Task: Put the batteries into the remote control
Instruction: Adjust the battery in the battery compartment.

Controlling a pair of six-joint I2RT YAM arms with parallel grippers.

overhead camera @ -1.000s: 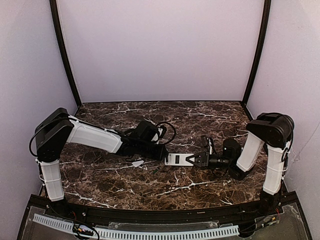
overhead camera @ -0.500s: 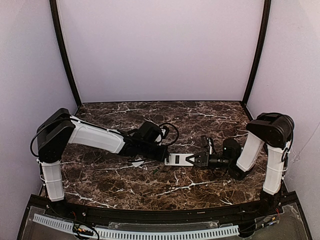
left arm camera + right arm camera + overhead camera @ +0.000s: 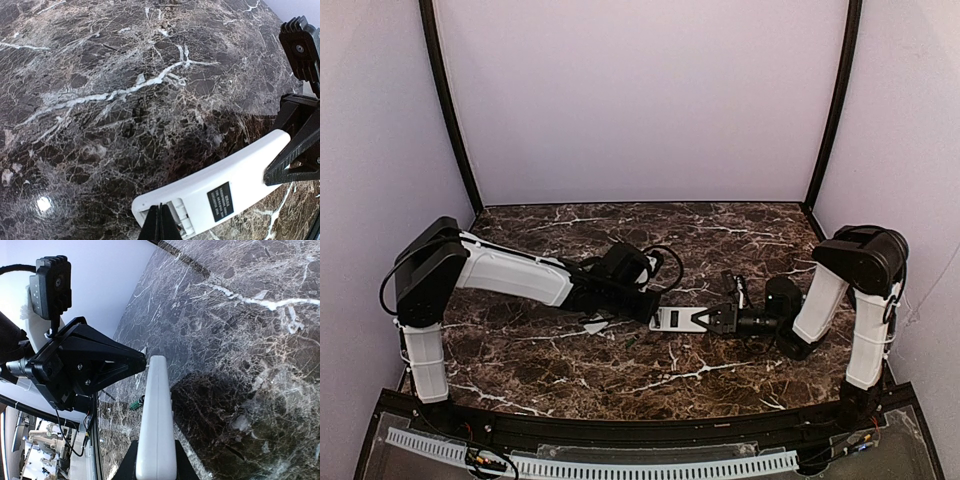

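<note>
Left end effector has its fingers pressed together, the tips at the open recess at one end of the remote control, whose white back faces up. Right end effector is clamped on the remote's opposite end. The remote lies roughly level between the two arms, over the middle of the dark marble bench.

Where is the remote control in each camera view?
Top external: remote control just right of centre, between left gripper and right gripper.
Left wrist: remote control lower right, slanting, white back showing.
Right wrist: remote control bottom centre, seen edge-on.
Shared landmark: the left gripper's closed tips at the remote's end.
</note>
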